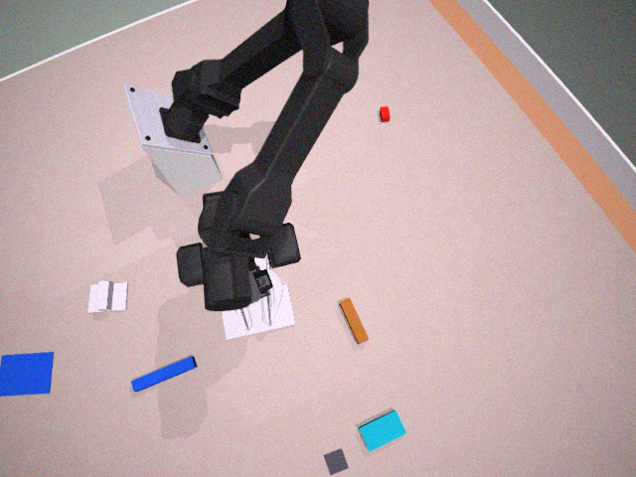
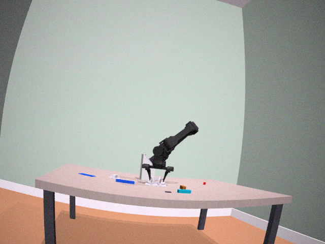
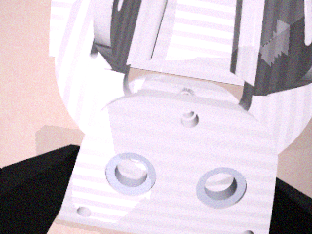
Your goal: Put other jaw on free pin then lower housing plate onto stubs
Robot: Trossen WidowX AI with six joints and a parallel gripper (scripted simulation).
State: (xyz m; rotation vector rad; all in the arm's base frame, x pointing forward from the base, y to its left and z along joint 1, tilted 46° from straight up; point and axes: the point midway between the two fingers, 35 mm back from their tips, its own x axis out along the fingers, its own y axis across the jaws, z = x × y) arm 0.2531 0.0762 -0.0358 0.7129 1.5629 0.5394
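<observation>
The white housing plate (image 3: pixel 171 141) with two blue-grey rings is held between the black fingers of my gripper (image 3: pixel 171 171) (image 2: pixel 157 179). In the exterior view the fingertips are low, close above the white base (image 2: pixel 163 185) (image 1: pixel 234 330). The two white jaws stand side by side on the base; the left jaw (image 3: pixel 150 31) and the right jaw (image 3: pixel 249 36) run away beyond the plate. Pale surfaces show through both rings; I cannot tell whether the stubs are in them. The pins and gear teeth are hidden by the plate. In the top view the gripper body covers the plate.
A grey angled stand (image 1: pixel 187 172) is behind the arm. A white grooved block (image 1: pixel 117 296), a blue bar (image 1: pixel 164 374) and a blue square (image 1: pixel 25 374) lie left. An orange bar (image 1: pixel 354 320), a cyan block (image 1: pixel 383 430), a dark square (image 1: pixel 336 460) and a red cube (image 1: pixel 385 114) lie right.
</observation>
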